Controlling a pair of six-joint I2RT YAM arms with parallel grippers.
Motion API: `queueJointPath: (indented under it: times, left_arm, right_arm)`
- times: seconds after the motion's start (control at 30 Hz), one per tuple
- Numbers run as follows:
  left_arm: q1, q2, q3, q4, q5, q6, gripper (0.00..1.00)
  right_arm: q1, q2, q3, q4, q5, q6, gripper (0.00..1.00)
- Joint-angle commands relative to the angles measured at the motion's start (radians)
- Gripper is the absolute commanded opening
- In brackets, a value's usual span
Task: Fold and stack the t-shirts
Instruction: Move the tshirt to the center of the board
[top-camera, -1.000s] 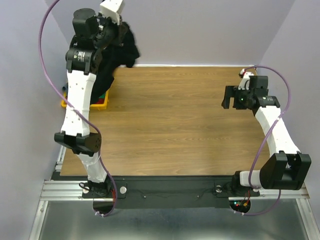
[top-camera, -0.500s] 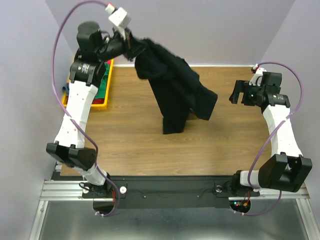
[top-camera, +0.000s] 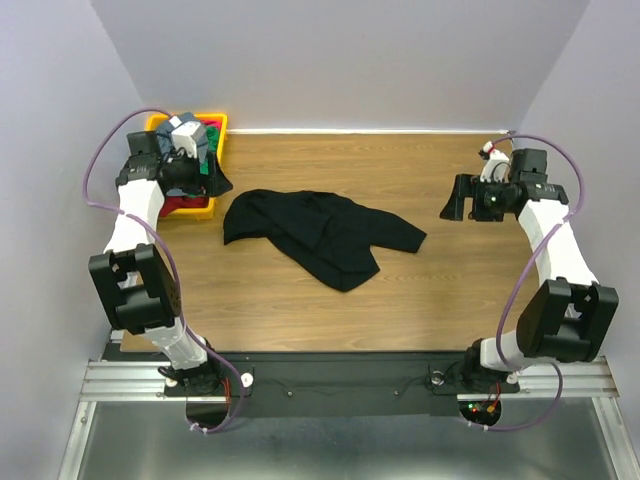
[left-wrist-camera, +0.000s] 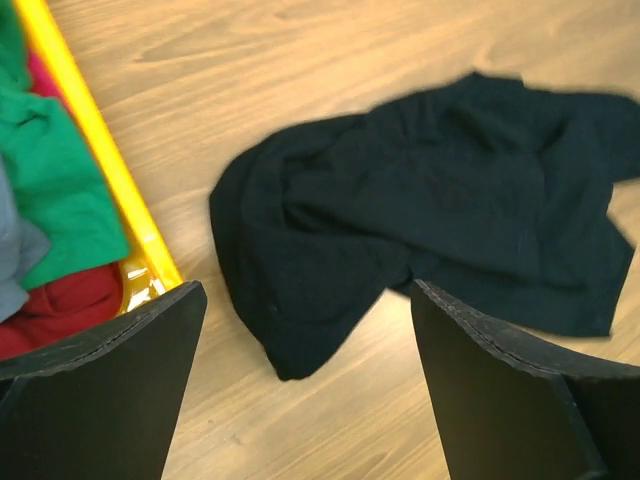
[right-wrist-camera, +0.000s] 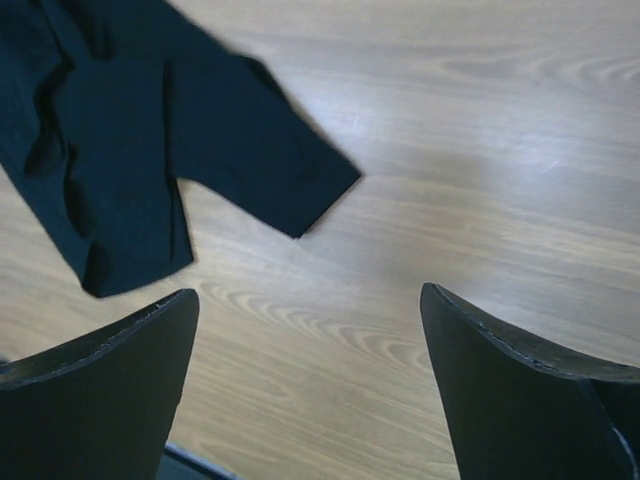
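Note:
A large black t-shirt (top-camera: 320, 233) lies crumpled and spread on the wooden table, left of centre, and nothing holds it. My left gripper (top-camera: 210, 180) is open and empty just left of the shirt, beside the yellow tray (top-camera: 218, 125). In the left wrist view the black t-shirt (left-wrist-camera: 430, 200) lies just beyond the open left gripper (left-wrist-camera: 305, 300). The green (left-wrist-camera: 50, 180), red (left-wrist-camera: 60, 305) and grey-blue (left-wrist-camera: 12, 265) t-shirts lie bunched in the tray. My right gripper (top-camera: 458, 200) stands open and empty to the right of the shirt. The right wrist view shows the shirt's sleeve (right-wrist-camera: 270, 170) ahead of the right gripper (right-wrist-camera: 310, 300).
The yellow tray's rim (left-wrist-camera: 105, 170) runs along the left side of the table, close to the black shirt's left edge. Bare wood (top-camera: 330, 310) lies between the shirt and the arm bases. Pale grey walls close in the back and both sides.
My left gripper has opened and let go of the black t-shirt, which has dropped from the air onto the table. The left arm has swung down beside the tray. The right gripper has shifted slightly.

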Motion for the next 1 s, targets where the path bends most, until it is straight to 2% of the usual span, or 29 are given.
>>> queueJointPath:
  times: [0.0, 0.1, 0.2, 0.23, 0.27, 0.4, 0.47, 0.73, 0.87, 0.93, 0.97]
  left_arm:
    - [-0.071, -0.051, 0.062, -0.096, 0.06, 0.221, 0.95]
    - [-0.159, -0.063, 0.036, -0.165, 0.011, 0.321, 0.95]
    - [-0.292, -0.074, -0.019, -0.154, -0.045, 0.338, 0.94]
    - [-0.402, -0.066, -0.049, -0.107, -0.115, 0.325, 0.91]
    - [-0.403, -0.063, -0.05, -0.107, -0.116, 0.325, 0.91]
    - [-0.535, -0.032, -0.056, -0.016, -0.257, 0.279, 0.89]
    - [-0.588, 0.007, -0.033, -0.013, -0.279, 0.268, 0.89]
    - [-0.66, 0.092, 0.016, 0.002, -0.326, 0.263, 0.9]
    - [-0.676, 0.114, 0.012, 0.022, -0.343, 0.266, 0.93]
    - [-0.682, 0.13, 0.016, 0.041, -0.361, 0.254, 0.93]
    - [-0.691, 0.146, 0.026, 0.048, -0.369, 0.248, 0.94]
  right_arm:
    - [0.005, 0.039, -0.028, -0.021, -0.085, -0.052, 0.94]
    - [0.035, 0.1, -0.033, -0.007, -0.083, -0.06, 0.86]
    - [0.065, 0.169, -0.028, 0.031, -0.054, -0.052, 0.77]
    - [0.082, 0.215, -0.018, 0.055, -0.042, -0.041, 0.72]
    - [0.082, 0.228, -0.016, 0.066, -0.042, -0.037, 0.72]
    - [0.144, 0.294, -0.019, 0.126, 0.018, -0.012, 0.67]
    - [0.166, 0.318, -0.015, 0.143, 0.044, -0.009, 0.66]
    - [0.212, 0.426, -0.002, 0.229, 0.174, 0.023, 0.65]
    - [0.22, 0.478, 0.014, 0.235, 0.172, 0.026, 0.66]
    - [0.232, 0.492, 0.018, 0.234, 0.152, 0.025, 0.61]
    - [0.237, 0.502, 0.013, 0.232, 0.123, 0.02, 0.56]
